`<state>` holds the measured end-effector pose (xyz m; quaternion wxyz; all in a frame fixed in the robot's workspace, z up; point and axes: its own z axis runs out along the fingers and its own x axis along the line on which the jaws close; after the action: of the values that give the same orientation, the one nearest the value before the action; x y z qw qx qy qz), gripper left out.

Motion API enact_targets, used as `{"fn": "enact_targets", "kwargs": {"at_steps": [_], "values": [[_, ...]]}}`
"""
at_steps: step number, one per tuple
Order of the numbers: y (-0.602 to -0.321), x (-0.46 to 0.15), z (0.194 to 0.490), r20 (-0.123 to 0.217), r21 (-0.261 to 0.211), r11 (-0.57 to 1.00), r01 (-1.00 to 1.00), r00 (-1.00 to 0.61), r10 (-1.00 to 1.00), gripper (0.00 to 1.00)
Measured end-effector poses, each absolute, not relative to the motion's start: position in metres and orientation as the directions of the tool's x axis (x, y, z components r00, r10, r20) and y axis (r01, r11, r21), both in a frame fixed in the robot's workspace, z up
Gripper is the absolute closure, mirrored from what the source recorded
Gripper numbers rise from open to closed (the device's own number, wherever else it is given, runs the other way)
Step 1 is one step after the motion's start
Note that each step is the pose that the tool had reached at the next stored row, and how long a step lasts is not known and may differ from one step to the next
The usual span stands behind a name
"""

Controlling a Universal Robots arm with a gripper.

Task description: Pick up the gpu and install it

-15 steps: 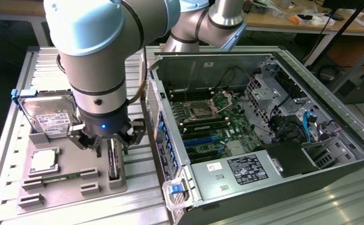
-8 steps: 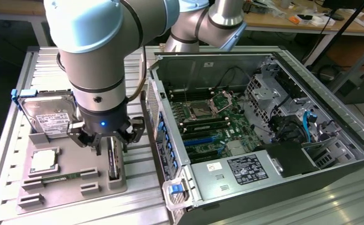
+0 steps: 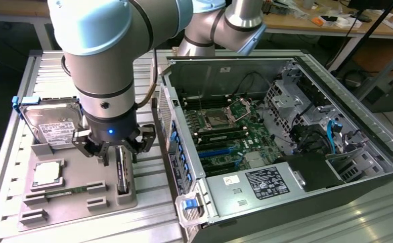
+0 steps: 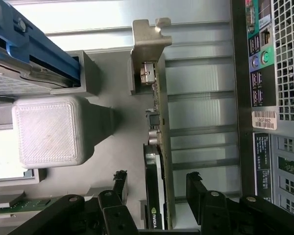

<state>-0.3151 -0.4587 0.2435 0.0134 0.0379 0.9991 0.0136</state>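
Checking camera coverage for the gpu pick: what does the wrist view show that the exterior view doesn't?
Wrist view adds: the silver end bracket with its connectors, plus rear ports and a barcode sticker on the computer case. Exterior view adds: the motherboard and power supply inside the open case. Both: the gpu standing on edge in the tray, the open gripper straddling it, the hard drive alongside.

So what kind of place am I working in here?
Probably a robotics lab or workshop set up for PC assembly: an open computer case lies on a slatted metal table, a grey fixture tray holds the gpu and a hard drive, and cluttered wooden benches stand behind.
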Motion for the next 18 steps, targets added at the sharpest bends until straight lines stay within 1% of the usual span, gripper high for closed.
{"fn": "enact_targets", "kwargs": {"at_steps": [12,14,16,17,18], "values": [[-0.4586,-0.3152,0.2431,-0.026,0.028,0.997,0.075,-0.997,0.076,0.4],[-0.4586,-0.3152,0.2431,-0.026,0.028,0.997,0.076,-0.997,0.076,0.41],[-0.4586,-0.3152,0.2431,-0.026,0.028,0.997,0.075,-0.997,0.076,0.54],[-0.4586,-0.3152,0.2431,-0.026,0.028,0.997,0.075,-0.997,0.076,0.54],[-0.4586,-0.3152,0.2431,-0.026,0.028,0.997,0.075,-0.997,0.076,0.61]]}}
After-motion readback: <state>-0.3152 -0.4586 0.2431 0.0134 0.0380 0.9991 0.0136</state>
